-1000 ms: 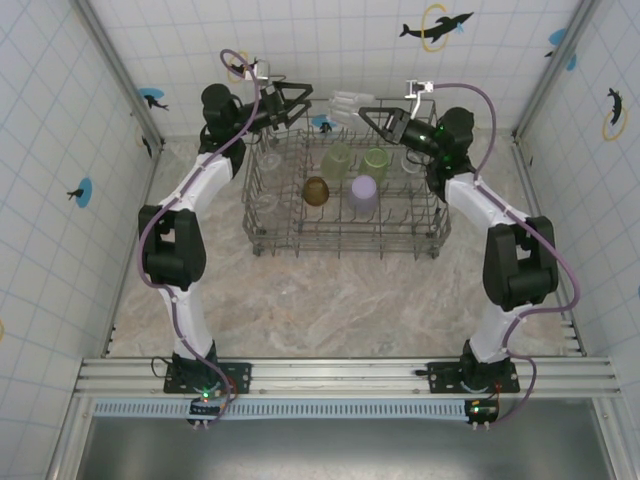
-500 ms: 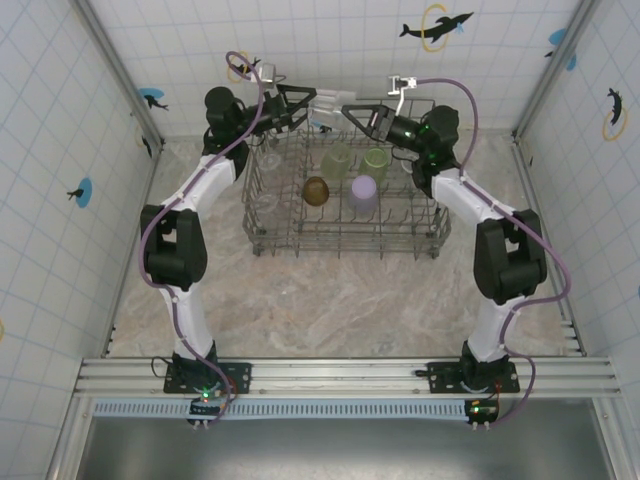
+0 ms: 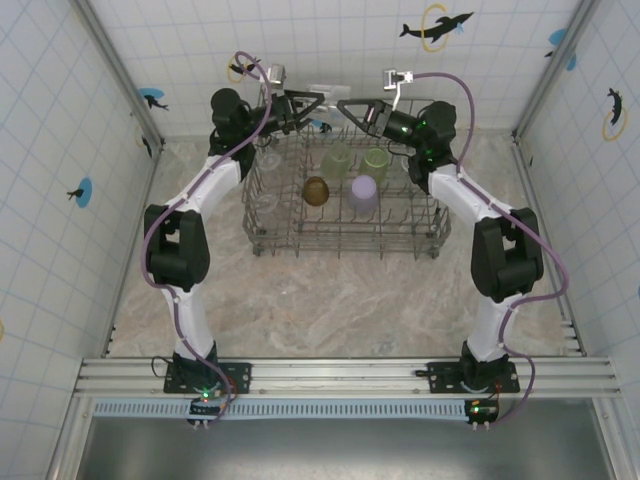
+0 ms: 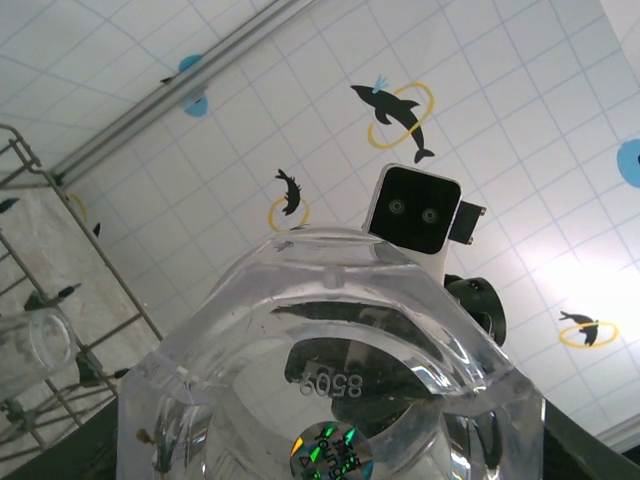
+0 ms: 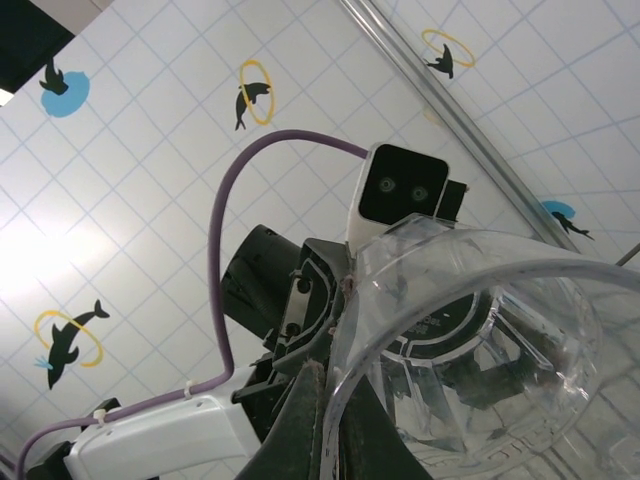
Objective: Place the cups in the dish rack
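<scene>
Tabletop first, marble-patterned, and on it the dish rack. Inside, the amber cup and the lilac cup sit among the tines in the near row. The pale green cups stand side by side behind them, with clear tumblers down the left side.

Now the action, up over the far rim: a clear cup hangs in the air between both arms. The right gripper pinches its rim wall, jaws together on the thin plastic, the mouth facing that wrist. The left gripper brackets the base end. It looks like a handover, probably to turn the cup for racking, but I cannot tell whether those jaws bite or merely flank it. Tines on the right side look free. The rack's tall far wall is the obstacle underneath.
</scene>
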